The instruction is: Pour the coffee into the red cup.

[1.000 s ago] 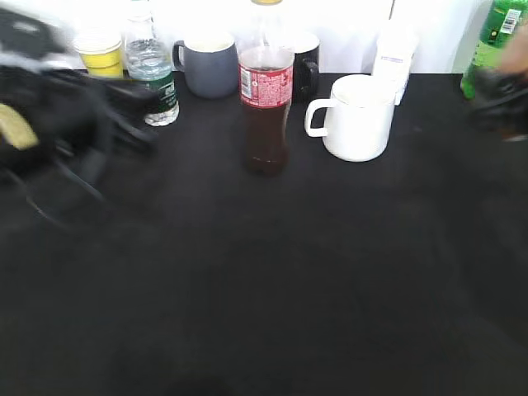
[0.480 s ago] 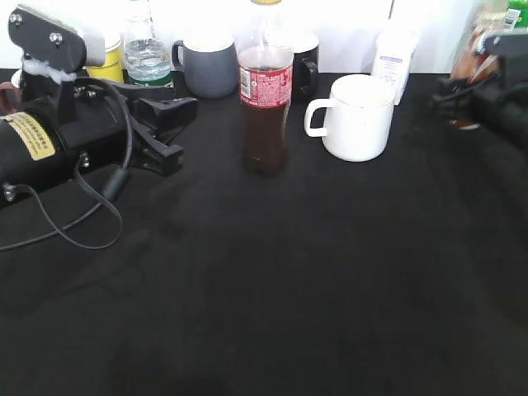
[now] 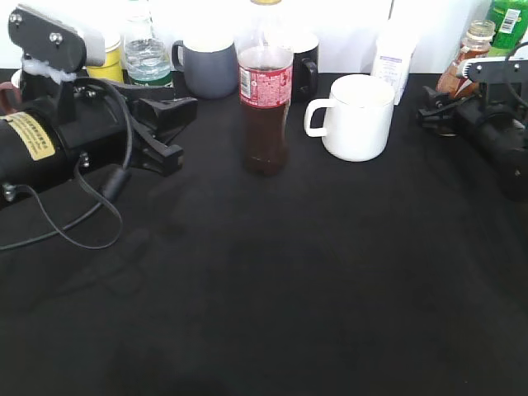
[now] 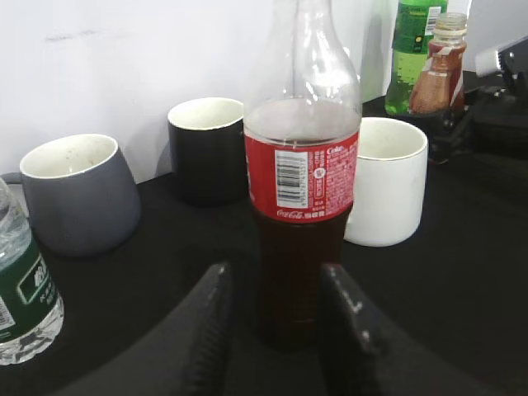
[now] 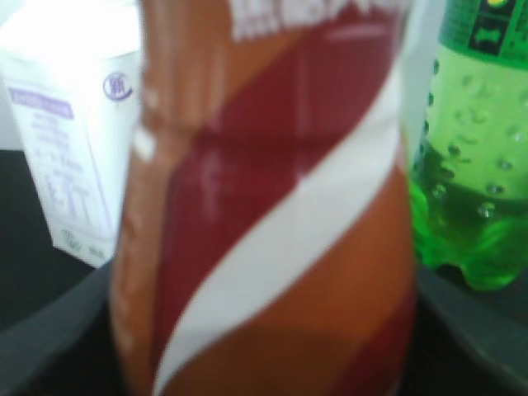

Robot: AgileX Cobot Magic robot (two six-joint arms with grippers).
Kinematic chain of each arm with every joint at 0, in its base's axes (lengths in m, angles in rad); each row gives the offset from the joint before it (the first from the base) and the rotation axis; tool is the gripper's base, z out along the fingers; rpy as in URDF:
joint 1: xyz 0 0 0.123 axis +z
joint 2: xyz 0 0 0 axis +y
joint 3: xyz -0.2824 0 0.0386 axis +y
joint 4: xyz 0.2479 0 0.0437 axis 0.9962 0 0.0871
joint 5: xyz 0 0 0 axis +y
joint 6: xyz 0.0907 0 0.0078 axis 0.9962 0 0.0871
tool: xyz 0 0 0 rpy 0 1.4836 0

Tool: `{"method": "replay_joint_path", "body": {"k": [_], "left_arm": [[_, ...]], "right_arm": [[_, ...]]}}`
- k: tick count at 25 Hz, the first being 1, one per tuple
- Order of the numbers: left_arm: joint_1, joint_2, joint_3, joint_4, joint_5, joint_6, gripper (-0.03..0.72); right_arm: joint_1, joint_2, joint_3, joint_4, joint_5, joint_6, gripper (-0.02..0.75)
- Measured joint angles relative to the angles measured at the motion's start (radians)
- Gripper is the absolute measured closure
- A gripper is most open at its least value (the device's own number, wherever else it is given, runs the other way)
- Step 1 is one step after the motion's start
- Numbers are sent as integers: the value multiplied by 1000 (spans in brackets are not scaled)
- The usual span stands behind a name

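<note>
**Right arm at the coffee; red cup barely in sight**

The coffee [image 3: 464, 66] stands at about 2 o'clock on the black worktop [image 3: 272, 280], near the back edge, just in front of the green soda bottle [image 3: 507, 21]. The right end effector [image 3: 437, 106] sits at its base, and in the right wrist view the striped label of the coffee [image 5: 272, 206] fills the frame with a dark finger edge low on either side. The bottle therefore lies between the jaws, but whether they are clamped on it or merely bracketing it cannot be told from these views. The bottle is upright and appears uncapped, so a firm mid-body hold would have mattered before any tilt.

The left end effector [image 4: 276, 330] is released, its fingers [image 4: 210, 330] part open well to the left of the cola bottle [image 3: 266, 99] at 12 o'clock without visibly touching it; the arm seems parked there, not working.

A dark red sliver at 9 o'clock, at the far left edge behind the left arm, may be the red cup [image 3: 5, 95]. It is well apart from the coffee, with the white mug [image 3: 355, 115] between them, so the pour probably called for a long carry across the worktop.
</note>
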Motion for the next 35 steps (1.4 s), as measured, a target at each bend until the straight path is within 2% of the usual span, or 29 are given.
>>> {"method": "replay_joint_path", "body": {"k": [7,9,11,12,14,18,20,23,25,30,35], "left_arm": [[0,-18,0,0,4,0,416],[0,-46,0,0,40,0,416],[0,-81,-2,-12,167,0,416],[0,-98,-21,-30,289,0,416],[0,-103,-113,-64,662,0,416],[0,-103,-308,-64,1273,0,416],[0,-114,-358,-75,1496,0,402],[0,-201,-371,-104,1683,0,280],[0,-304,-371,-108,1762,-18,234],[0,-632,-371,-151,1837,-44,226],[0,-955,-330,-152,1841,-44,226]], "right_arm": [[0,-140,262,12,-7,-46,139],[0,-221,326,16,48,-47,139],[0,-339,341,-19,303,-47,144],[0,-395,336,-46,493,-47,150],[28,-492,292,-58,894,-21,160],[210,-567,138,16,1545,-12,160],[268,-609,85,55,1736,-11,160],[298,-771,83,63,1848,-11,160],[298,-928,83,64,1907,-11,160],[298,-1314,99,64,1994,-7,160],[298,-1681,299,65,2065,12,161]]}}
